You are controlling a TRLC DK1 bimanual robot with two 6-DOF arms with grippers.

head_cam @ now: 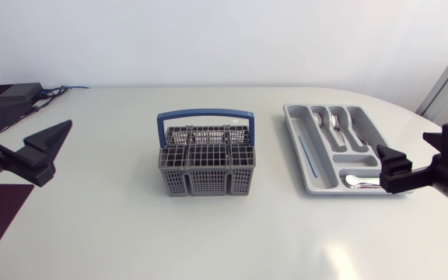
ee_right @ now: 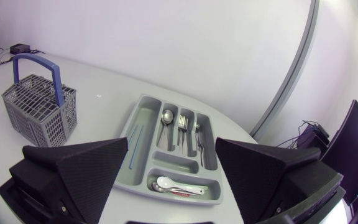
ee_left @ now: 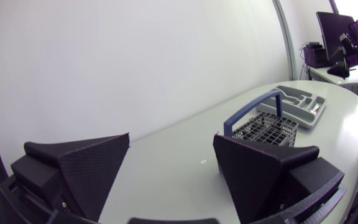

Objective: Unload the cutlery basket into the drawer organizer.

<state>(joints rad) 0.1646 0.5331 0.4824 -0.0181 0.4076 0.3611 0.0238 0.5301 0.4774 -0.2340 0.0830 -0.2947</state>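
Our right gripper [ee_right: 171,146] was spread wide. Its two broad, matte black wedges had finely dimpled inner faces, stood well apart and held nothing. Just ahead of it and lower, seen through the gap between the fingers, lay the drawer organizer [ee_right: 138,134]. It was a smooth grey plastic tray with rounded corners, divided into long narrow compartments and two cross compartments at the end nearest the gripper. A shiny metal spoon [ee_right: 166,118] and forks [ee_right: 182,124] lay lengthwise in the long compartments. More polished cutlery [ee_right: 176,185] lay in the wider cross compartment.

Farther ahead, off to one side and well apart from the tray, stood the cutlery basket [ee_right: 39,109]. It was a boxy grey plastic lattice with an arched blue handle [head_cam: 206,113] upright over it.

Our left gripper [ee_left: 171,143] was open just as wide and also empty, with the same textured wedge faces. The basket sat well ahead of it, past one fingertip, and the organizer lay beyond the basket.

From above, each arm was held high at its own side of the smooth white table [head_cam: 115,233]. The left gripper's wedges pointed in toward the middle. The right gripper was at the organizer's cross-compartment end. The basket stood between the two grippers, touching neither.
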